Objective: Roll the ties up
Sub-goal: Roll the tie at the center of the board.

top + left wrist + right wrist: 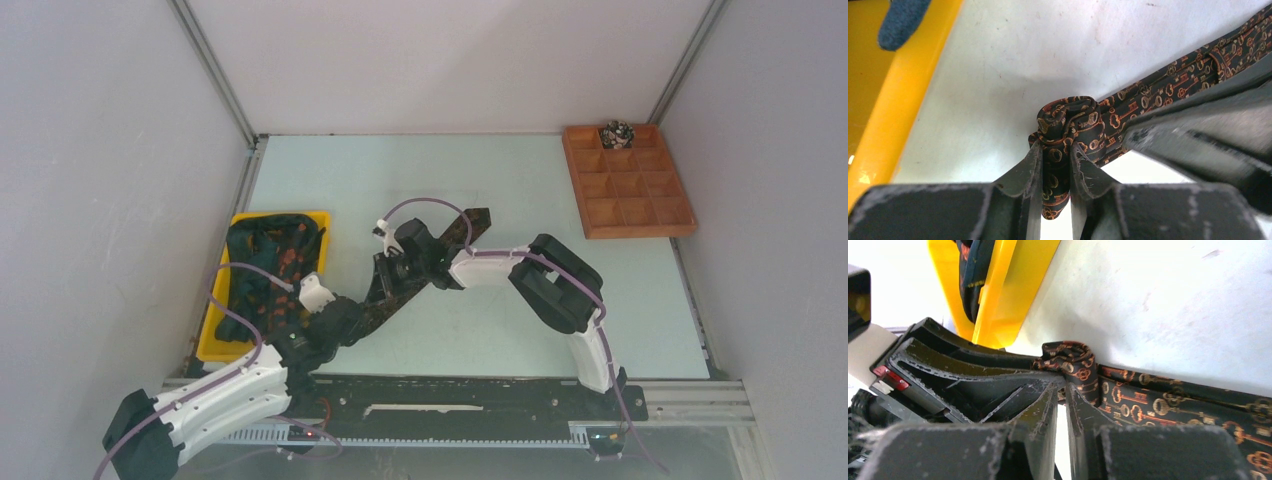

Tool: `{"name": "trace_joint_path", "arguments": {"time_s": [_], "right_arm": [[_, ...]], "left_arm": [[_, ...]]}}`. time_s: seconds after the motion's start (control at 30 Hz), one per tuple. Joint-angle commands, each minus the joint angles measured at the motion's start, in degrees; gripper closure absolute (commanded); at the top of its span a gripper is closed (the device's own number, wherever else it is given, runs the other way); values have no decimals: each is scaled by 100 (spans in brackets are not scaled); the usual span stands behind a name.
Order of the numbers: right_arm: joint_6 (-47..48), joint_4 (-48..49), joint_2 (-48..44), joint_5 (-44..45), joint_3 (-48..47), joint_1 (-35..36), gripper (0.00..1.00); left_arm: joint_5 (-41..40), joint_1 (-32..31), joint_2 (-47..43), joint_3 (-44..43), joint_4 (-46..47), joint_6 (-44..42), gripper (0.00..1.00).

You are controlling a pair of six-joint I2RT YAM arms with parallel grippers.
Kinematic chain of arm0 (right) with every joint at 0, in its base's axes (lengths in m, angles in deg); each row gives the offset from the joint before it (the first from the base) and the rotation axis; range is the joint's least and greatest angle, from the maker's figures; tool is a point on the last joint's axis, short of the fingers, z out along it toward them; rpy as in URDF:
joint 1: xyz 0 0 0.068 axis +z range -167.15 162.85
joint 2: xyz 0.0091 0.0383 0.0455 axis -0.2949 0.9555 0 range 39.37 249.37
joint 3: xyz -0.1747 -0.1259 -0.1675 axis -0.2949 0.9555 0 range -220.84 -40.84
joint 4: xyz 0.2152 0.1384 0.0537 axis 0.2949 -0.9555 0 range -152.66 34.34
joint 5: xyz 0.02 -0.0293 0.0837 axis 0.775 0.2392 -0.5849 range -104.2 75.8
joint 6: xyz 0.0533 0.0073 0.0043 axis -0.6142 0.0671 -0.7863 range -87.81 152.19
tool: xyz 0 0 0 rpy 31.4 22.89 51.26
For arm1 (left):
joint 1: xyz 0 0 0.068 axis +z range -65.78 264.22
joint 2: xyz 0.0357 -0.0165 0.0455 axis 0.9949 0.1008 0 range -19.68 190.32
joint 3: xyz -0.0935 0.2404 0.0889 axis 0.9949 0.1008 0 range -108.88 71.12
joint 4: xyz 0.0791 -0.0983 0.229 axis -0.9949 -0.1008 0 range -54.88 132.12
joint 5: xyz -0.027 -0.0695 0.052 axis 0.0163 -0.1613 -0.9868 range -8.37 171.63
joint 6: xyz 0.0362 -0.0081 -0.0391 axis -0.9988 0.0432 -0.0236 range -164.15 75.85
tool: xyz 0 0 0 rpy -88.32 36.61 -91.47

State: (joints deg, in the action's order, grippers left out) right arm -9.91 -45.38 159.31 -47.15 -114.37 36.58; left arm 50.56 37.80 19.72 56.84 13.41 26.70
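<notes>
My left fingers [1032, 172] clamp the coiled end of the black fabric necktie with orange keys [1153, 97], on the surface [1048, 45] toward its left edge; my right fingers [1045, 405] sit closed beside the coil.

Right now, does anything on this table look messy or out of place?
Only the dark key-patterned necktie: its rolled end, pinched in the left gripper, looks bunched and lopsided, not a neat spiral.

In the overhead view, the arms [500, 268] cover most of the tie [478, 219]. The coil [616, 133] in the wooden tray [640, 186] is too small to read. We cannot confirm whether the right gripper [1064, 386] pinches the tie.
</notes>
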Motion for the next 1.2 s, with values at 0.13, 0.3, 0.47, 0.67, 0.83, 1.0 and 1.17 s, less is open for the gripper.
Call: {"name": "trace_joint_path", "arguments": {"time_s": [0.13,0.3,0.47,0.67,0.83,1.0,1.17], "right_arm": [[119,-271,27,373,-289,82,85],[177,-420,161,459,-289,309,86],[159,-435,234,447,-287,473,86],[185,-564,299,513,-285,567,87],[202,-598,341,540,-288,569,87],[203,-600,385,520,-286,567,87],[192,-580,432,500,-293,563,88]], "left_arm": [[247,12,-406,-120,-640,-248,87],[364,9,-484,-330,-894,-317,87],[464,10,-433,-474,-956,-421,86],[426,14,-438,-476,-973,-433,63],[273,14,-426,-325,-1022,-215,41],[72,14,-643,-138,-1093,132,35],[-100,10,-848,42,-1188,573,34]]}}
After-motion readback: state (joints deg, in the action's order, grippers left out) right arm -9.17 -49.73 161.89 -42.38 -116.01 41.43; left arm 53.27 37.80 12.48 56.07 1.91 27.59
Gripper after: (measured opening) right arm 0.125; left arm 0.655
